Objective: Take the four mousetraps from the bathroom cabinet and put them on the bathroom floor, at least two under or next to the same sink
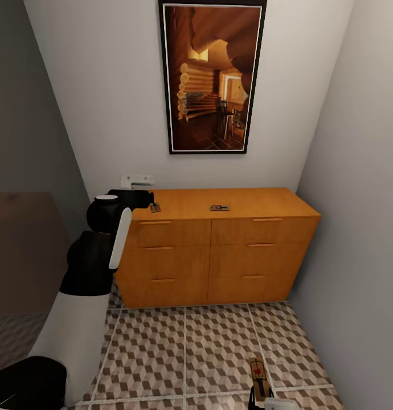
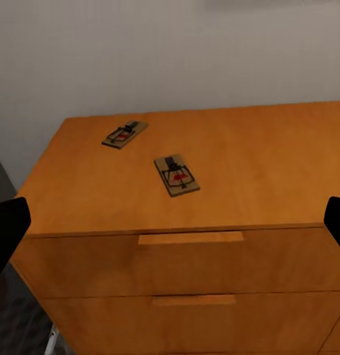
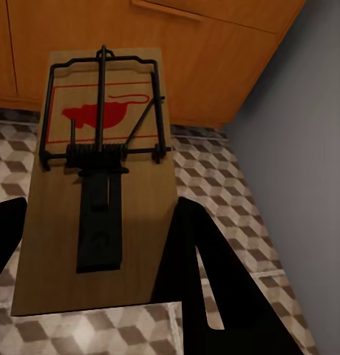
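R hand (image 3: 96, 244) closed on mousetrap (image 3: 100, 170), held above bathroom floor (image 1: 208, 347), cabinet (image 1: 219, 250) just ahead. L hand (image 2: 170, 222) wide open, empty; three traps (image 2: 177, 174) on cabinet top just ahead. Next, judged: held trap lowered onto tiles, released.

Cabinet (image 2: 236, 155), orange-brown: three mousetraps on top, two (image 2: 177, 175) near the front edge, one (image 2: 125, 134) further back, apart. Bar-handled drawer fronts (image 2: 191, 238) below.
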Motion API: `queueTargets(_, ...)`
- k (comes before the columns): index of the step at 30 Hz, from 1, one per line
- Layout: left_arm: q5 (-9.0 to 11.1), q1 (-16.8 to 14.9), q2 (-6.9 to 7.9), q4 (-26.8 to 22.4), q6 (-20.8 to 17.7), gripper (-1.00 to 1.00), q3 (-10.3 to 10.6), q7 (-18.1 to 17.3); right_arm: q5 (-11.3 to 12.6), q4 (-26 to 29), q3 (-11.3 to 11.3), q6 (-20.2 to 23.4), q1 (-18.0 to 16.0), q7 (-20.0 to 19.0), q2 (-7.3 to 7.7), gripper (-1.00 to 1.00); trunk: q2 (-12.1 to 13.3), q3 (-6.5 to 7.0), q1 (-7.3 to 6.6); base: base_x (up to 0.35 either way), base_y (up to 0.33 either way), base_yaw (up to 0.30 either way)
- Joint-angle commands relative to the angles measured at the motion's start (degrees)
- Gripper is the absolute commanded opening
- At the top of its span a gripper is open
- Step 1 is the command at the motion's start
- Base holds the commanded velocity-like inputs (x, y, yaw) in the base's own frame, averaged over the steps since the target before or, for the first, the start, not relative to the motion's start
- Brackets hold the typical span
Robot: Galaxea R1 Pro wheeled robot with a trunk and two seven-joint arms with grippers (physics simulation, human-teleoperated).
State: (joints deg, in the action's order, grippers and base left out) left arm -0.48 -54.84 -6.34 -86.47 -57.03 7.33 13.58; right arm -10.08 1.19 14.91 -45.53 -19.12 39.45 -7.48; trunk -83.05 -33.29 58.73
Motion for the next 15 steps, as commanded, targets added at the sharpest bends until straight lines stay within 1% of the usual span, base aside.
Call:
queueTargets(1,0.0,0.0,0.04,0.0,-0.3,1.00,0.0,0.1,-0.5,-0.1,0.0,0.0,0.0,0.7,-0.01,-1.00,0.0,-0.06,0.00,0.000,0.000,0.000)
queueTargets(6,0.0,0.0,0.27,0.0,-0.3,1.00,0.0,0.1,-0.5,0.0,0.0,0.0,0.0,0.7,0.01,-1.00,0.0,-0.06,0.00,0.005,0.000,0.000)
queueTargets(8,0.0,0.0,0.32,0.0,-0.3,1.00,0.0,0.2,-0.5,0.0,0.0,0.0,0.0,0.7,0.01,-1.00,0.0,-0.06,0.00,0.090,0.000,0.000)
queueTargets(15,0.0,0.1,0.36,0.2,-0.3,1.00,0.1,0.2,-0.5,0.0,0.0,0.0,0.0,0.7,0.01,-1.00,0.0,-0.06,0.00,0.219,0.000,0.000)
